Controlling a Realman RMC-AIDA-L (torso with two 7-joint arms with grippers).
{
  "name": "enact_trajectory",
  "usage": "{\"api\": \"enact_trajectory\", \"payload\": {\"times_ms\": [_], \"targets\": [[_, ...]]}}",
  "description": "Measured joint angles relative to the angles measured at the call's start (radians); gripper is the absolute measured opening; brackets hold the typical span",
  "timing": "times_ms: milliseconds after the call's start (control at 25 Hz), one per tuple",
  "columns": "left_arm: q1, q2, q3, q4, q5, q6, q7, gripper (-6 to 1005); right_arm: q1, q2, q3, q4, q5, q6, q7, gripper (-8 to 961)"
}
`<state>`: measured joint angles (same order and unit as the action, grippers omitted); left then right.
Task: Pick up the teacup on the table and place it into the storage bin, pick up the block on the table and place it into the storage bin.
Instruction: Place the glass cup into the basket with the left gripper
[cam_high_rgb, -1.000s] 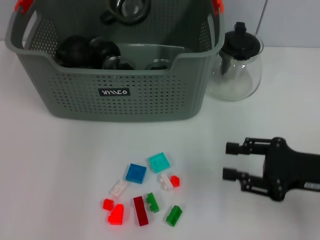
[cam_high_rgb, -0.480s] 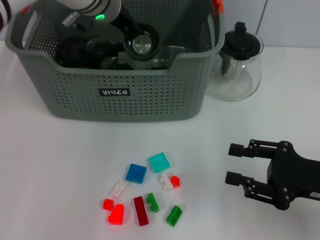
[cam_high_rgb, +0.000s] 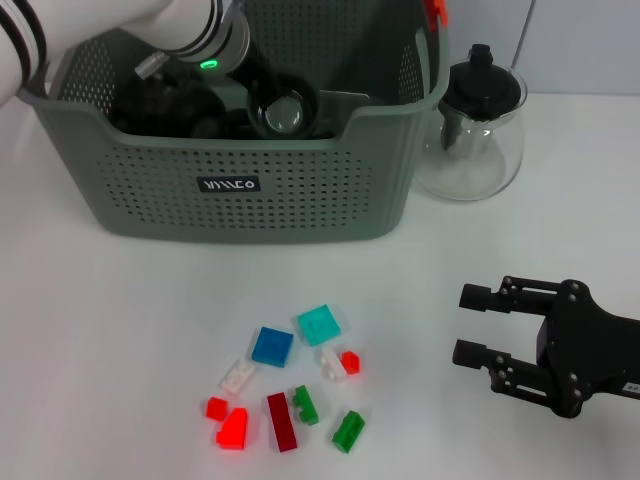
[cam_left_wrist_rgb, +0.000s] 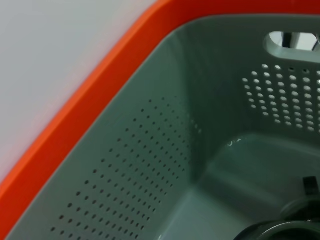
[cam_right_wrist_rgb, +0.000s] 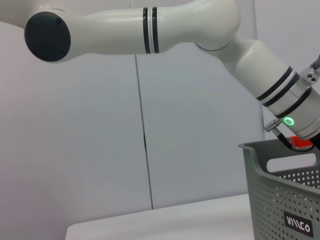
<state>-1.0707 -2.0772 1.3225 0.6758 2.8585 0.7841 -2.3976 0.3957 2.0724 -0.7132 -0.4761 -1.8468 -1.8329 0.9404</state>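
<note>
Left arm (cam_high_rgb: 180, 35) deeper into storage bin (cam_high_rgb: 300, 190)

I see bright, even overhead light, soft shadows under the storage bin (cam_high_rgb: 240, 190), glare on the red bricks (cam_high_rgb: 232, 430).

Glass teapot (cam_high_rgb: 470, 130), black lid, upright on white table (cam_high_rgb: 120, 330) (well beyond right tool, toward back wall).

The left arm reaches in from the far left, angled downward; the right tool (cam_high_rgb: 474, 324) hovers near right, fingers spread.
</note>
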Motion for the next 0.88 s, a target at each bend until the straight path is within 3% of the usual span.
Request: {"api": "enact_trajectory", "payload": {"times_ms": [480, 640, 760, 880], "targets": [[0.007, -0.009, 0.025, -0.033, 0.001, -0.067, 0.002, 130, 0.002, -0.001, 0.013, 0.011, -0.001, 0.006, 0.000, 557], [0.012, -0.010, 0.017, -0.011, 0.001, -0.072, -0.003, 303, 0.003, -0.002, 0.015, 0.011, -0.001, 0.008, 0.000, 557], [0.050, -0.013, -0.021, 0.095, -0.004, -0.031, -0.008, 388, 0.002, -0.002, 0.022, 0.011, 0.000, 0.008, 0.001, 556], [0.130, -0.037, -0.118, 0.293, -0.059, 0.020, 0.002, 451, 0.001, -0.002, 0.034, 0.011, 0.000, 0.008, 0.002, 556]]}}
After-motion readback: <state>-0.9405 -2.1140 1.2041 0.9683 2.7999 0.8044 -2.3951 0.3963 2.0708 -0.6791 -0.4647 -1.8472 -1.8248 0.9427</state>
